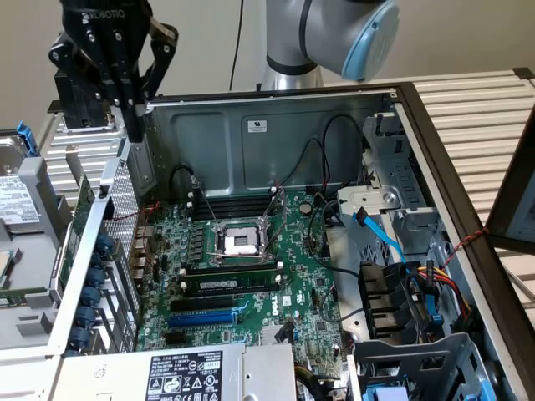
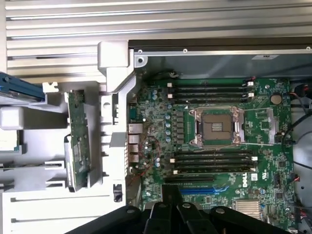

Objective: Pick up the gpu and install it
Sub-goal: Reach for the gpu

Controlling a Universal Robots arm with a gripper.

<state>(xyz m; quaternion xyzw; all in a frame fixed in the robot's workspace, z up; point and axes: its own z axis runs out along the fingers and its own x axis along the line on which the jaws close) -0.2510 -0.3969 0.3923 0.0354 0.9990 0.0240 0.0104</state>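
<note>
Location of gpu (image 1: pixel 77 230) (image 2: pixel 78 141): standing on edge in a grey rack (image 1: pixel 33 330), outside the open case (image 1: pixel 251 142), at 9 o'clock from the motherboard (image 1: pixel 251 276) in the exterior view. Support surface: slotted aluminium table (image 1: pixel 476 109). The gripper (image 1: pixel 134 125), marked ROBOTIQ, hangs at 1 o'clock from the card, fingers clenched together, grasping nothing. DELL lettering shows on the motherboard; a labelled power supply (image 1: pixel 184 376) sits at its 6 o'clock. The perforated case wall (image 1: pixel 125 225) stands between card and board.
</note>
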